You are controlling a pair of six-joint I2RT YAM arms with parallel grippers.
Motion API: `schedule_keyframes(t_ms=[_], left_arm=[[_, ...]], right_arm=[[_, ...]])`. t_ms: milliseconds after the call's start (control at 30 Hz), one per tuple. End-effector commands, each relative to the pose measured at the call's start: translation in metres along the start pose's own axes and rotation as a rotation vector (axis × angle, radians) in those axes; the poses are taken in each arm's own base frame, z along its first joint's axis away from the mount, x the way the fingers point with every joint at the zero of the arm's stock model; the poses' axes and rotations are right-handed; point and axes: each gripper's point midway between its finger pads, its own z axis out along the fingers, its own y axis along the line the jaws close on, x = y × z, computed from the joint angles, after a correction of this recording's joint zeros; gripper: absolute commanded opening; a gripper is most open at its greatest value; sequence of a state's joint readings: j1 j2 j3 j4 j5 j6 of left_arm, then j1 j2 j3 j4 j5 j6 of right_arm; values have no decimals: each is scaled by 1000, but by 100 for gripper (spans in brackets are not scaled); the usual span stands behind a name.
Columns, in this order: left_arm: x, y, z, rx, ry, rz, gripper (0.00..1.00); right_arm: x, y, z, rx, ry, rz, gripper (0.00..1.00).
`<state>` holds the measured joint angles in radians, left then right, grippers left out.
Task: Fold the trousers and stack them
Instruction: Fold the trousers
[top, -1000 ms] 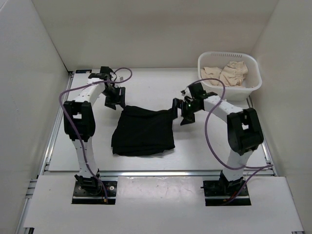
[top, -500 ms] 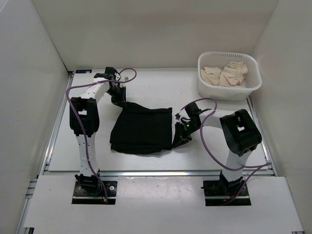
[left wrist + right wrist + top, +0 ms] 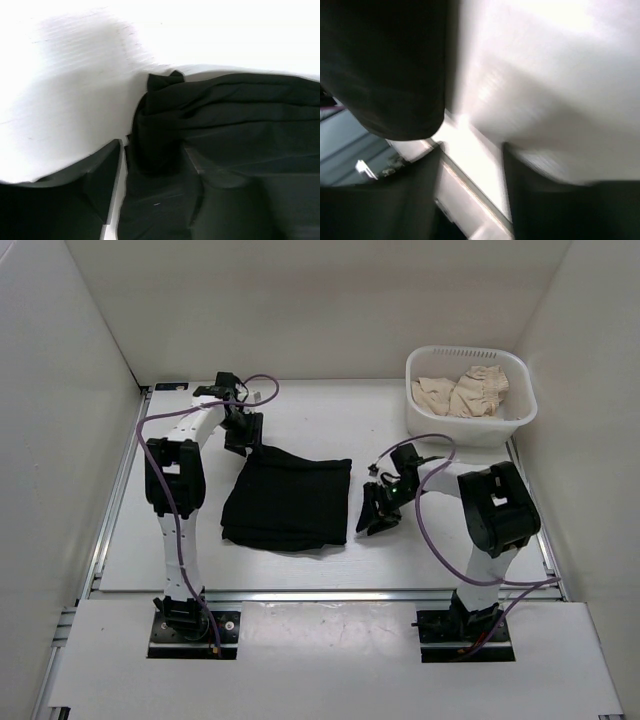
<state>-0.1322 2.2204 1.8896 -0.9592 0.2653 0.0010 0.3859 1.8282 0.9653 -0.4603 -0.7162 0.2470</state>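
Trousers (image 3: 288,502) are lying folded mid-table (image 3: 330,420), the left gripper (image 3: 245,440) straddling their far-left corner with fingers apart, having just let go of it, while the right gripper (image 3: 370,520) is hanging just beside their right edge, fingers parted on nothing.

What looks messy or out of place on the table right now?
The trousers are folded but not neatly: their far-left corner stands bunched up between the jaws of the left gripper, and along the near-left edge the layers do not line up. Nothing looks spilled or damaged.
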Motion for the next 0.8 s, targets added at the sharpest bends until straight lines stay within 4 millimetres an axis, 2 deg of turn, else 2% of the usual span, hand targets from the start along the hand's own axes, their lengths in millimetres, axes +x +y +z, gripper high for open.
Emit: schedule_keyframes(t_ms=[0, 33, 67, 100, 133, 167, 200, 267, 300, 367, 400, 433, 467, 500, 533, 567, 600, 633, 667, 700, 733, 767], left_arm=[[-17, 7, -14, -43, -59, 8, 66], [-19, 10, -18, -68, -70, 9, 70], [-23, 15, -29, -86, -93, 4, 81], [-26, 25, -37, -103, -111, -13, 85], [-29, 32, -47, -123, -132, -23, 98], [-32, 39, -58, -140, -154, -34, 100], [-38, 52, -83, -170, -208, -55, 100], [-35, 74, -109, -241, -243, -91, 100], [-34, 93, -141, -289, -299, -129, 100], [-14, 122, -164, -374, -309, -191, 100], [-7, 131, -191, -420, -352, -218, 100], [20, 160, -200, -471, -329, -293, 100], [35, 171, -212, -498, -334, -331, 100], [47, 175, -234, -522, -371, -358, 100], [69, 195, -248, -565, -375, -425, 100], [95, 200, -241, -581, -329, -464, 100], [112, 204, -245, -605, -320, -494, 100], [126, 209, -262, -649, -363, -524, 100], [150, 210, -251, -669, -314, -552, 100], [162, 211, -251, -686, -313, -568, 100], [170, 207, -259, -709, -345, -574, 100], [187, 207, -249, -711, -323, -595, 100]], right_arm=[[-26, 3, -29, 48, -76, -88, 59], [-25, 7, -37, 73, -81, -98, 69], [-31, 5, -46, 101, -103, -110, 86], [-37, 4, -56, 134, -128, -106, 93], [-45, 4, -72, 198, -163, -121, 99], [-50, 1, -85, 227, -191, -108, 99], [-55, 2, -98, 249, -218, -119, 99], [-64, -5, -124, 294, -265, -74, 99], [-66, -3, -137, 306, -298, -64, 99], [-72, -11, -162, 356, -364, -11, 99], [-73, -12, -175, 384, -405, 16, 99], [-75, -26, -191, 443, -449, 58, 99], [-76, -29, -204, 479, -483, 78, 99], [-76, -29, -220, 513, -531, 94, 99], [-77, -36, -236, 546, -576, 126, 99], [-73, -41, -244, 574, -591, 143, 99], [-74, -40, -259, 604, -636, 143, 99], [-75, -42, -271, 623, -668, 155, 99], [-73, -41, -275, 633, -681, 152, 99], [-75, -42, -282, 642, -703, 166, 99], [-77, -40, -286, 650, -724, 158, 99], [-78, -37, -290, 649, -742, 148, 99]])
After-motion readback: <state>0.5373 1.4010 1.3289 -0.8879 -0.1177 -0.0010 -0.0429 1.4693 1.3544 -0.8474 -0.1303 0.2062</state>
